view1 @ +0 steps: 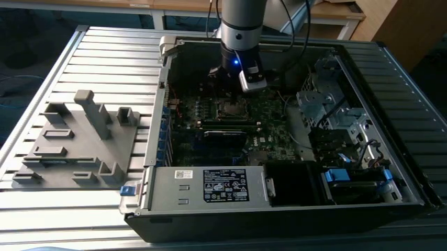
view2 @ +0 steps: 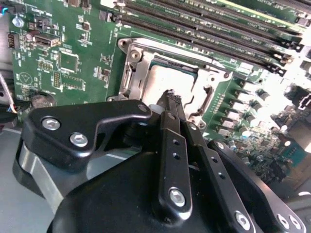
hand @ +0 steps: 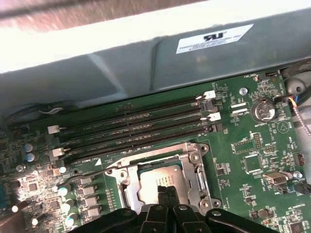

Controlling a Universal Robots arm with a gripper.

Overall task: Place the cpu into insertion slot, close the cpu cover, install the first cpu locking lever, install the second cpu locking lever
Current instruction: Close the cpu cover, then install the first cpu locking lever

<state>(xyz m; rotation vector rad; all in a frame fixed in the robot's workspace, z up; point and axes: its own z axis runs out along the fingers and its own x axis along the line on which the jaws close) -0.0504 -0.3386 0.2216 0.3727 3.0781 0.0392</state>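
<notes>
The cpu [view2: 160, 80] [hand: 153, 187] lies flat in the insertion slot [view1: 233, 110] on the green motherboard, with its dull silver top showing. The silvery cpu cover [view2: 137, 73] [hand: 193, 162] lies flat around it as a frame. My gripper [view2: 171, 98] [hand: 167, 190] [view1: 233, 98] is shut, with nothing between its black fingers. Its tips stand just over the cpu's near edge; I cannot tell whether they touch it. A thin wire locking lever [hand: 82, 175] sticks out to the side of the socket.
Long black memory slots [hand: 136, 128] run beside the socket, with the case's grey wall [hand: 146, 73] behind them. In the exterior view the open case holds a power supply [view1: 209, 185] and drive bays [view1: 335, 112]. A grey fixture [view1: 77, 138] lies on the slatted table at the exterior view's left.
</notes>
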